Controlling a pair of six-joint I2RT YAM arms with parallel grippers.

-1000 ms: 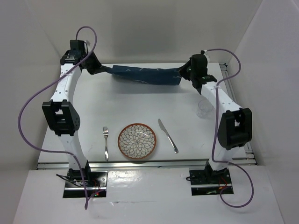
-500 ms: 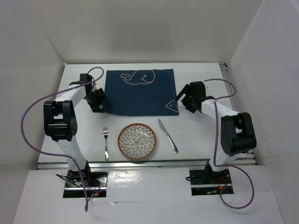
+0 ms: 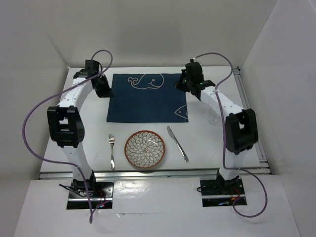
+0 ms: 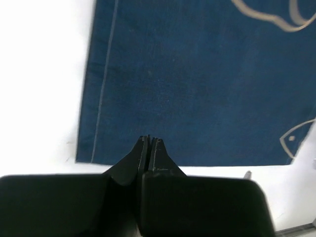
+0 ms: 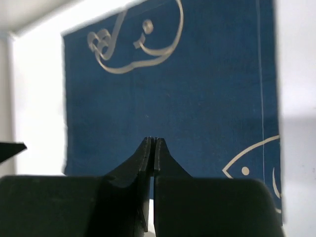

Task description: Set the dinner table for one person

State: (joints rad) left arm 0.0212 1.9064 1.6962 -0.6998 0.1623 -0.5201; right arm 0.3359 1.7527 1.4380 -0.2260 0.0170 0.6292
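Viewed from above. Noted table [image 3: 207, 148] filling the floor of a white-walled booth, under everything else, with metal rails [image 3: 148, 173] along near and right edges and both arm bases just in front of the near rail.

Noted mat [image 3: 147, 101] lying flat on far half of table, square to its edges, with whale [image 3: 146, 82] toward the far side and fish [image 3: 181, 111] at near right corner.

Found left gripper [image 4: 149, 141] hanging over mat's left side, by the far left corner in top view. Closed tight, with fingers pressed flat against each other and nothing pinched between.

Found right gripper [image 5: 153, 140] by mat's far right corner in top view. Likewise clamped together on nothing, with cloth spread unwrinkled below.

Logged along near edge, left to right: fork [image 3: 112, 150], plate [image 3: 144, 149], knife [image 3: 177, 143]. All well apart from both grippers and just clear of mat's near hem. Fork and knife placed just beside plate, not touching it. Knife angled, with tip toward far left.
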